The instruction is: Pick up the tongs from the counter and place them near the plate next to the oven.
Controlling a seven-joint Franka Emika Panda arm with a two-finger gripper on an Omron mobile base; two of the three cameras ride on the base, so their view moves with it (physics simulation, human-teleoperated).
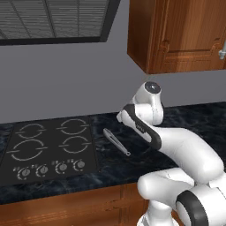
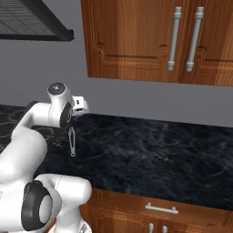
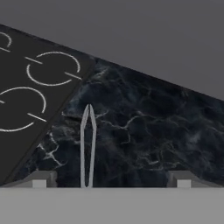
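Observation:
Slim grey metal tongs (image 1: 116,141) lie flat on the black marble-look counter (image 1: 198,119), just right of the cooktop. In the right base view the tongs (image 2: 72,141) rest below the raised hand. In the hand view the tongs (image 3: 87,144) run lengthwise, joined end toward me, left of centre between my fingertips. My gripper (image 3: 111,181) hangs above the counter (image 3: 153,131), open and holding nothing, its fingertips (image 3: 41,179) far apart. The plate and the oven are out of view.
A black cooktop (image 1: 48,145) with burner rings and knobs borders the tongs on the left. Brown wall cabinets (image 2: 150,41) hang above the counter, and a range hood (image 1: 53,20) sits over the cooktop. Open countertop (image 2: 159,145) stretches to the right.

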